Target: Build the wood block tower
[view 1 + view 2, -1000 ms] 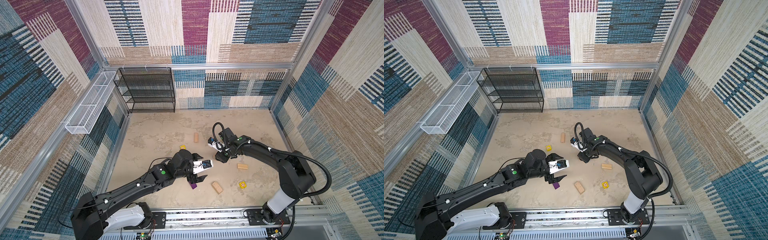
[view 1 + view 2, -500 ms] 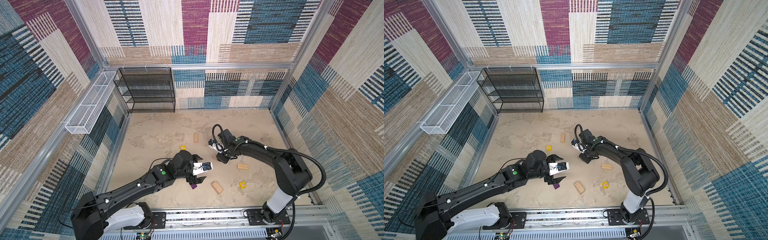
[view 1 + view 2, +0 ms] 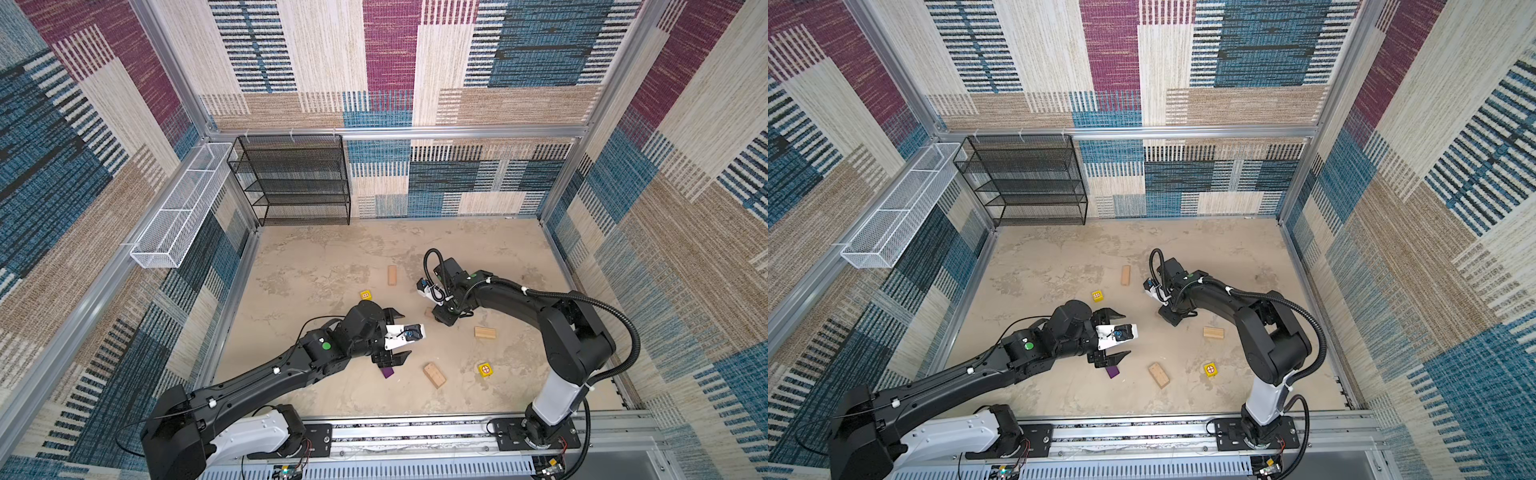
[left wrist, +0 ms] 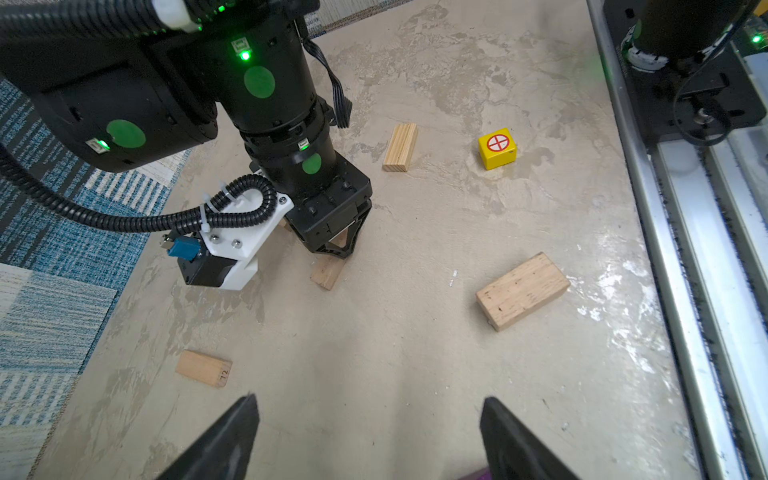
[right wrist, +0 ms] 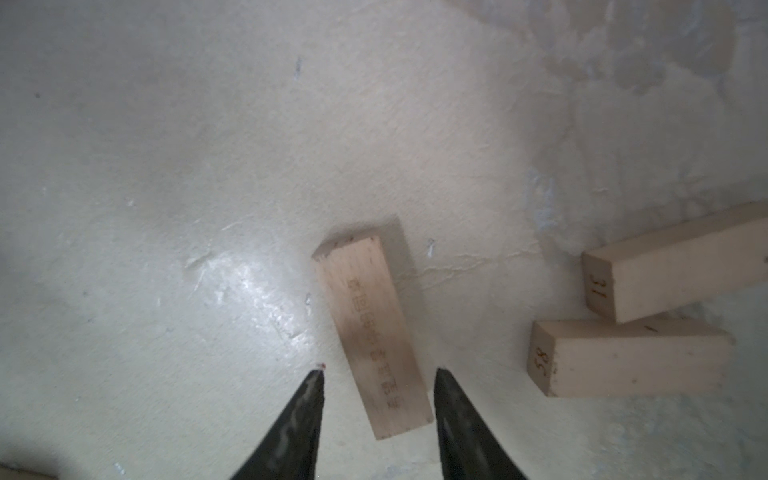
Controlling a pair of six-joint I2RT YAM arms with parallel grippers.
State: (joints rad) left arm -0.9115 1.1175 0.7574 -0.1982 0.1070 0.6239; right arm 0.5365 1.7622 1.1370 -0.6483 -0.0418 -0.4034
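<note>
No wood block tower shows; the wood blocks lie scattered on the floor. My right gripper [image 5: 380, 372] points down, open, its fingers either side of a flat tan brick [image 5: 374, 332], with a gap at one finger. Two more tan bricks [image 5: 623, 357] lie beside it. In both top views that gripper [image 3: 442, 318] [image 3: 1173, 318] hides those bricks. My left gripper [image 3: 405, 333] [image 4: 369, 401] hangs wide open and empty, close to the purple block [image 3: 387, 372]. Loose tan bricks [image 3: 392, 275] [image 3: 485, 332] [image 3: 434, 375] and yellow cubes [image 3: 365, 294] [image 3: 485, 369] lie around.
A black wire shelf [image 3: 297, 178] stands against the back wall and a white wire basket [image 3: 178, 208] hangs on the left wall. The metal base rail [image 3: 415, 432] runs along the front edge. Walls enclose the floor on three sides.
My right gripper has sunk a little toward the floor over the tan brick and its jaws have narrowed. The left arm has hardly moved.
</note>
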